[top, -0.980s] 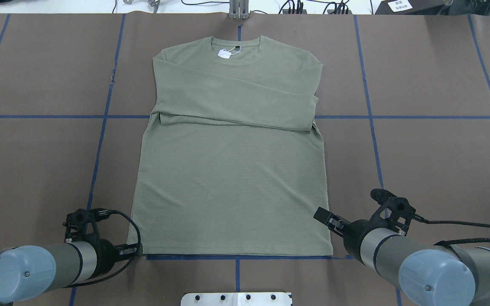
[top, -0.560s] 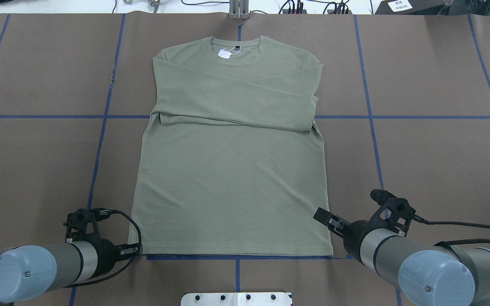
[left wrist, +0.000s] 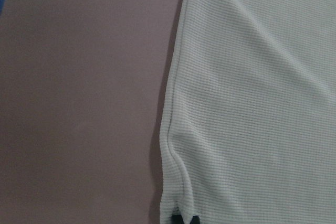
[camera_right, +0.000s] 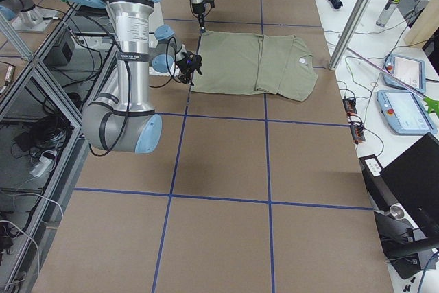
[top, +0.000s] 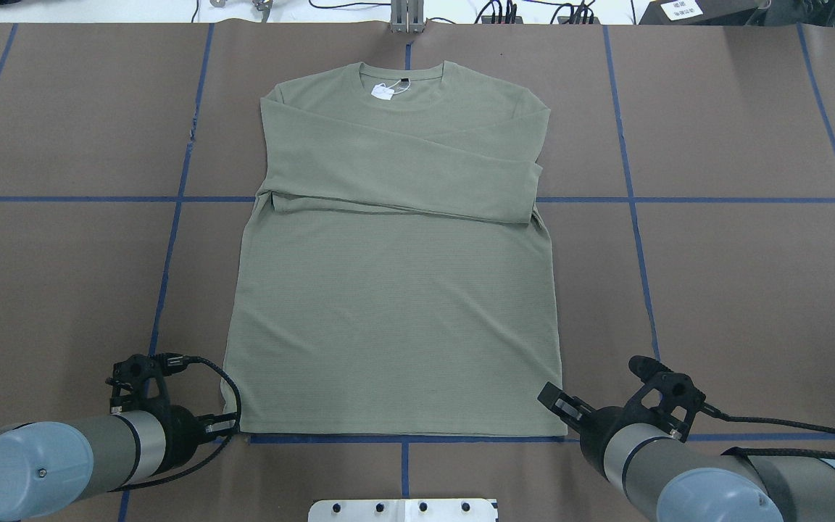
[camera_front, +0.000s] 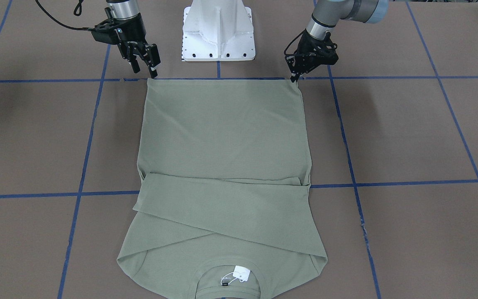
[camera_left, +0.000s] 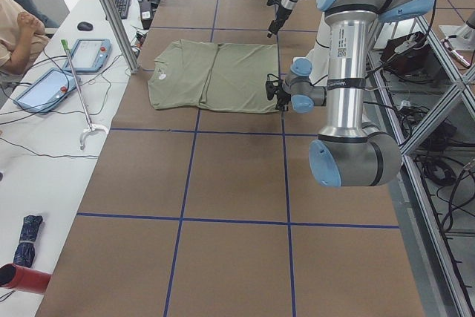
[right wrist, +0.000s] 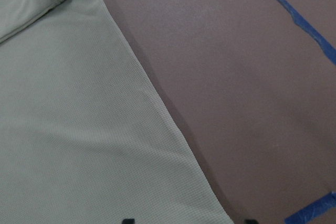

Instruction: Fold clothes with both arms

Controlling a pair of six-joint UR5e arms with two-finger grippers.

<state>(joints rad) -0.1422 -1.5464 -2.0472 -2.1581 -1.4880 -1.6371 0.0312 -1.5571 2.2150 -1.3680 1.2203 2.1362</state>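
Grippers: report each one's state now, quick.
Left gripper: closed on the shirt at its hem corner.
Right gripper: open, holding nothing.

Sage-green shirt [top: 388, 326], brown table [top: 62, 290] crossed by blue lines [top: 62, 198].

Your silver-tube left arm [top: 109, 446] and silver-tube right arm [top: 642, 457] carry grey joints, light-blue caps [top: 33, 471], black cables [top: 787, 420] and black jaws.
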